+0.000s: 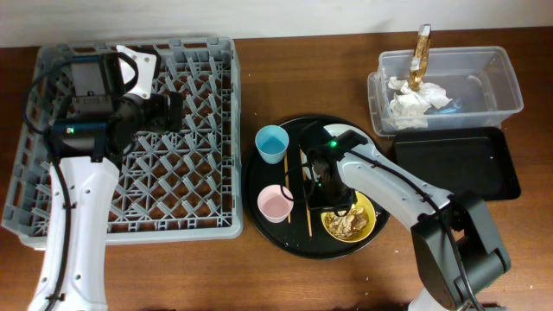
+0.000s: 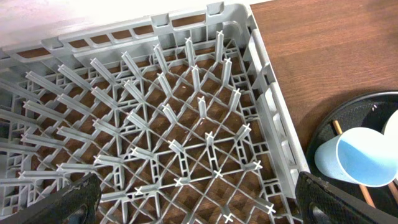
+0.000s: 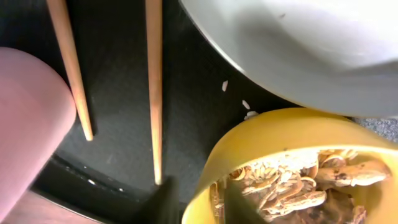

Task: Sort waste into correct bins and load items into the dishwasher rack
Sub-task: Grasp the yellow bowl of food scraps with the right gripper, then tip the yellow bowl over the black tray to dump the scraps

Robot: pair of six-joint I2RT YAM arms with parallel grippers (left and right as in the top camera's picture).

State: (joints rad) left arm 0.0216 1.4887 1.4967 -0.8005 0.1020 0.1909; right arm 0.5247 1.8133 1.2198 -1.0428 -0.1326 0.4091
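My right gripper (image 1: 333,200) (image 3: 199,203) is down on the round black tray (image 1: 294,244), its fingers closing on the rim of the yellow bowl (image 1: 356,226) (image 3: 273,134), one finger inside and one outside. Brownish food scraps (image 3: 298,186) with rice fill the bowl. The pale grey plate (image 3: 298,50) lies just beyond it, largely hidden under the arm in the overhead view. Two chopsticks (image 1: 304,186) (image 3: 153,93), a pink cup (image 1: 275,203) (image 3: 25,118) and a light-blue cup (image 1: 272,142) (image 2: 360,158) share the tray. My left gripper (image 1: 173,111) (image 2: 199,211) hovers open over the grey dishwasher rack (image 1: 199,173) (image 2: 174,124).
A clear tub (image 1: 497,86) at the back right holds a crumpled napkin (image 1: 415,99) and a brown-and-gold wrapper (image 1: 422,56) standing up at its rim. A shallow black rectangular tray (image 1: 458,164) lies in front of it. The rack sits left of the round tray.
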